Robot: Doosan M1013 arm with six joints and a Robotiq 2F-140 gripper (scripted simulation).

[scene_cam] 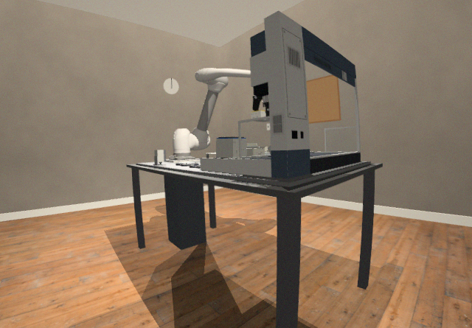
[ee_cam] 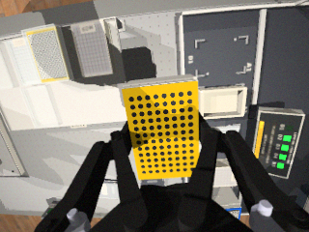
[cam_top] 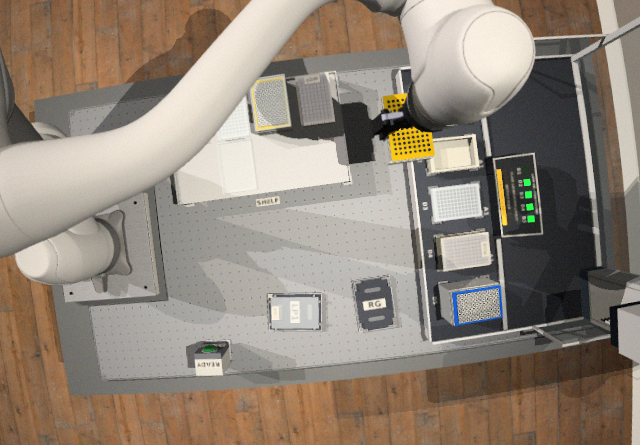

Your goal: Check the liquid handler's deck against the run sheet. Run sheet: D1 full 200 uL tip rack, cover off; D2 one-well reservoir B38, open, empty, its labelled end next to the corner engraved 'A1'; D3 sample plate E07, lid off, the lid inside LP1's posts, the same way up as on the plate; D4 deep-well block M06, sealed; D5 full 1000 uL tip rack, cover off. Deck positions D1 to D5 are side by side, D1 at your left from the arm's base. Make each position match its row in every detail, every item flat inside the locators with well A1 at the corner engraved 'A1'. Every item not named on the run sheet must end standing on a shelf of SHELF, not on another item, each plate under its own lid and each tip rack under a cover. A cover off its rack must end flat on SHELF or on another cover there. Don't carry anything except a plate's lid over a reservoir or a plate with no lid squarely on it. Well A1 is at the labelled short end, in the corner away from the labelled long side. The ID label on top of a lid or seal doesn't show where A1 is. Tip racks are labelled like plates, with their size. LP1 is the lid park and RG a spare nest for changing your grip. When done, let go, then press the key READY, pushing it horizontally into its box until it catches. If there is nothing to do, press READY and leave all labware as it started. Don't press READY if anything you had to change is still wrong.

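Note:
My gripper [ee_cam: 163, 120] is shut on a yellow tip rack [ee_cam: 163, 130] whose top shows rows of dark holes, and holds it in the air. In the overhead view the rack [cam_top: 410, 143] shows at the deck's inner edge, beside the cream reservoir [cam_top: 452, 153] in D2. The D1 nest [ee_cam: 222, 48] is bare, with only its corner locators showing. D3 holds a white well plate [cam_top: 455, 201] with no lid, D4 a pale block [cam_top: 463, 250], and D5 a blue-rimmed tip rack [cam_top: 476, 303]. The arm hides part of D1 in the overhead view.
SHELF [cam_top: 258, 156] carries a yellow-rimmed rack [cam_top: 270, 101], a grey item [cam_top: 315, 99], a white plate [cam_top: 235, 120] and a pale flat piece [cam_top: 237, 163]. LP1 [cam_top: 294, 312] holds a clear lid and RG [cam_top: 375, 304] stands bare. The READY key [cam_top: 209, 357] sits near the front edge. A status panel [cam_top: 516, 194] is on the deck.

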